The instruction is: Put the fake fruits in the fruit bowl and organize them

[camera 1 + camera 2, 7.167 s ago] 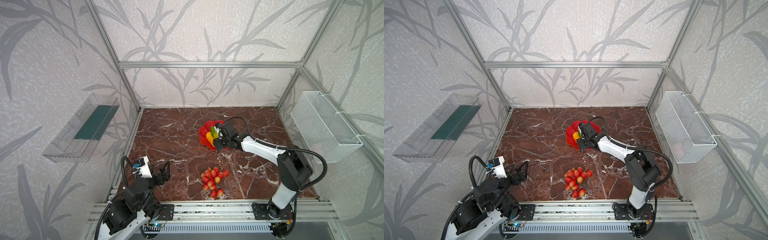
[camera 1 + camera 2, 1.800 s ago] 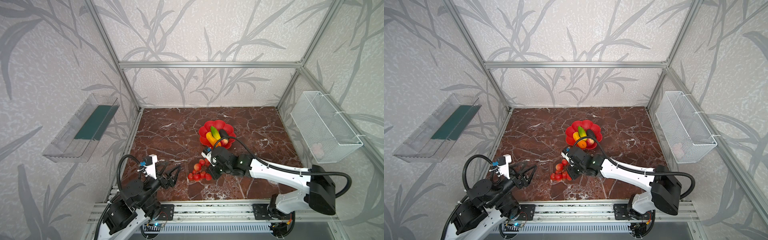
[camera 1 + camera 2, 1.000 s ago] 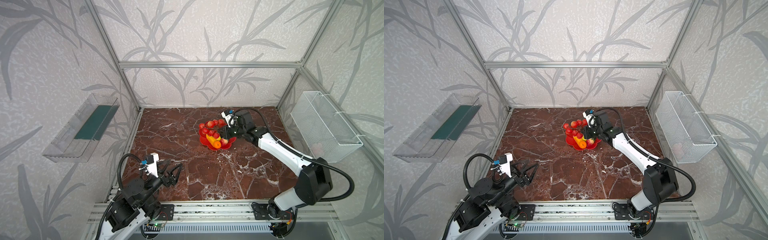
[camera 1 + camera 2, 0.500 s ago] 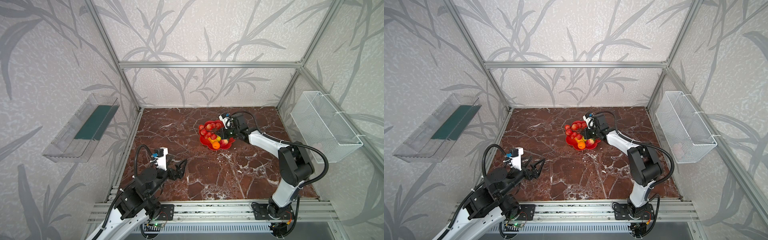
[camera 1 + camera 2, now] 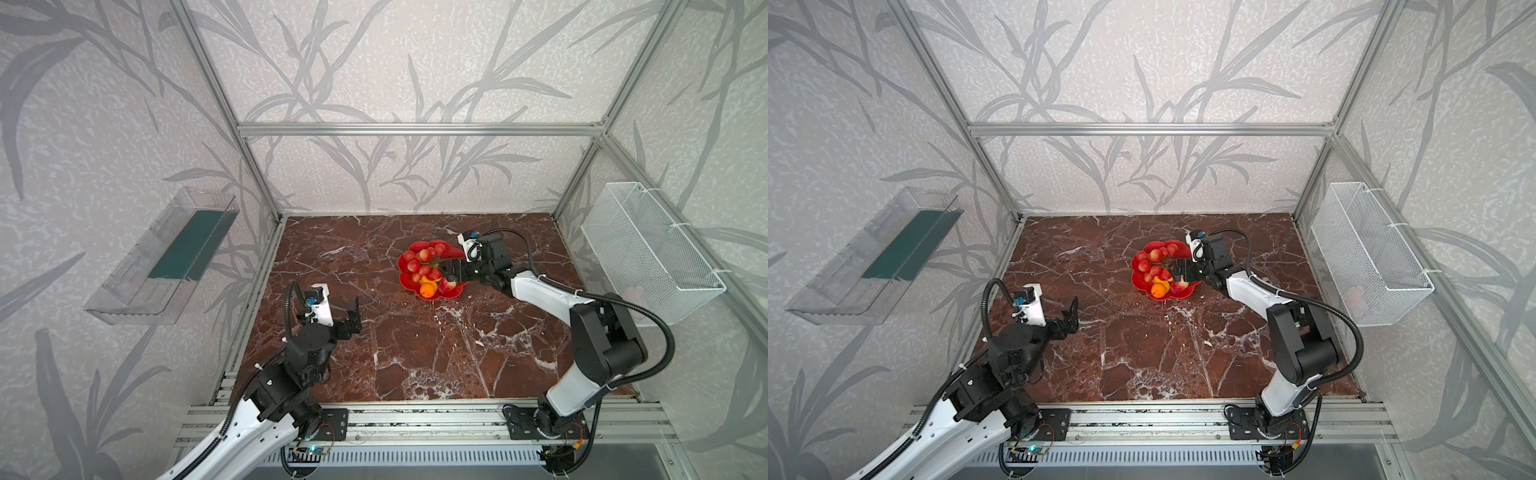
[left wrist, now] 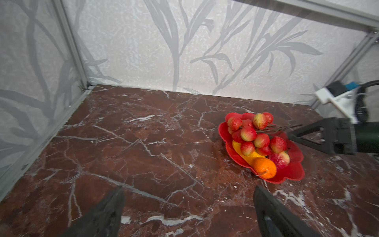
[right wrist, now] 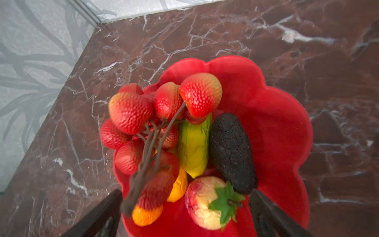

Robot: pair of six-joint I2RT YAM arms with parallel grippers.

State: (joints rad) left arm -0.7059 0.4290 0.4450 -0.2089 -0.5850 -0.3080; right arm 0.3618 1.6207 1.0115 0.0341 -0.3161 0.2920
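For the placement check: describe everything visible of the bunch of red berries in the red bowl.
The bunch of red berries looks plastic: some ten dimpled fruits fading to yellow, on thin brown stems. It lies in the red bowl atop the yellow-orange oblong, against the green-yellow oblong. Its stem ends point at the open right gripper; contact is unclear.

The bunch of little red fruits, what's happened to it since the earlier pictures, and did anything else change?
The right gripper carried the bunch from the table's front into the fruit bowl and has opened, letting its stem go. The left gripper edged forward, open and empty. Bowl, other fruits, wire basket and clear tray stayed put.
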